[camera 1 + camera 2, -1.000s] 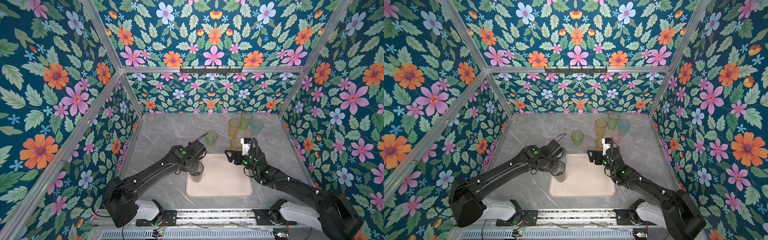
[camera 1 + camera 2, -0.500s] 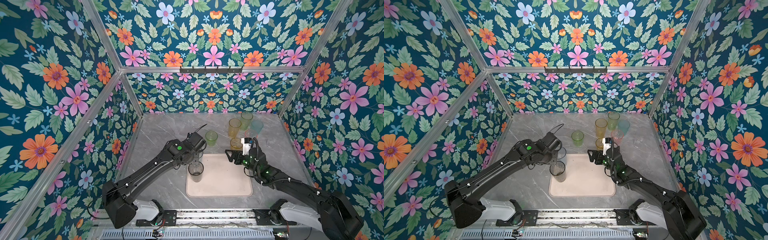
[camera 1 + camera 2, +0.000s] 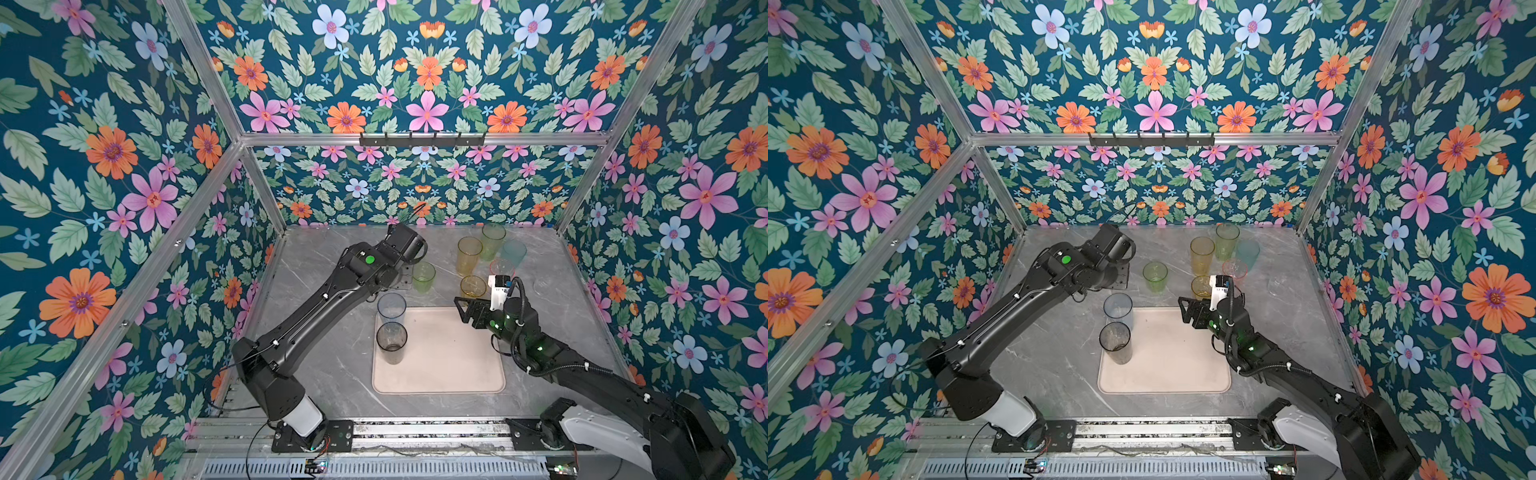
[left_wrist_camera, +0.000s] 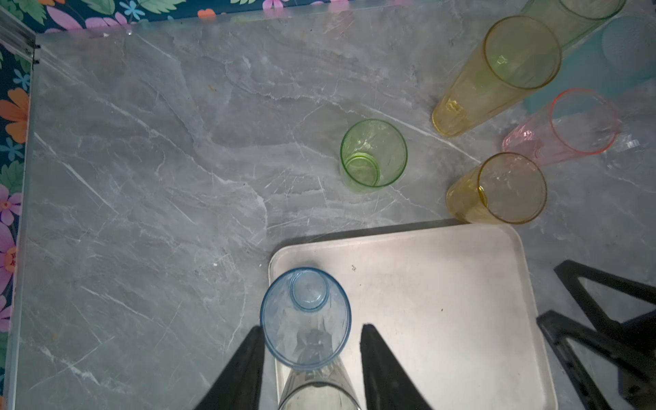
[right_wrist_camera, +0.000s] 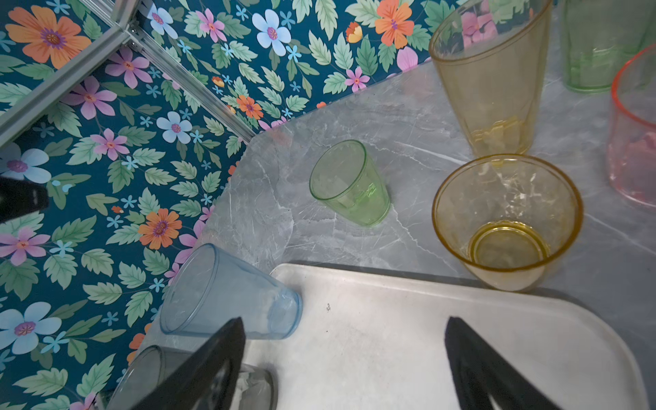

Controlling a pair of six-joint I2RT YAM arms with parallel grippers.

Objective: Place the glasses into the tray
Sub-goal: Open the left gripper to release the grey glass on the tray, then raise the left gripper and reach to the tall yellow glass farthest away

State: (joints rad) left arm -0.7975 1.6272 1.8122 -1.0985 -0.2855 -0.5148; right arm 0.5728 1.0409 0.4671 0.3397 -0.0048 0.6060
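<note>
Marble table (image 3: 324, 374), floral walls close. Left gripper (image 4: 312, 330) sits mostly tucked under its arm in both top views; its wrist view shows jaws parted, empty, above the blue tumbler (image 3: 391, 309). Blue and grey tumbler (image 3: 391, 345) stand on the tray (image 3: 449, 365), left edge, bare floor rightward. Right gripper (image 5: 344, 355) gapes empty. Clear tumbler (image 3: 544, 286) barely shows.

Both top views bright, evenly lit from above, sharp, wrist views dimmer, slightly soft, thin dark shadow along tray (image 4: 408, 245) far rim, faint pink reflection at table (image 4: 142, 177) back edge, left gripper (image 4: 310, 369) blurred up close.
</note>
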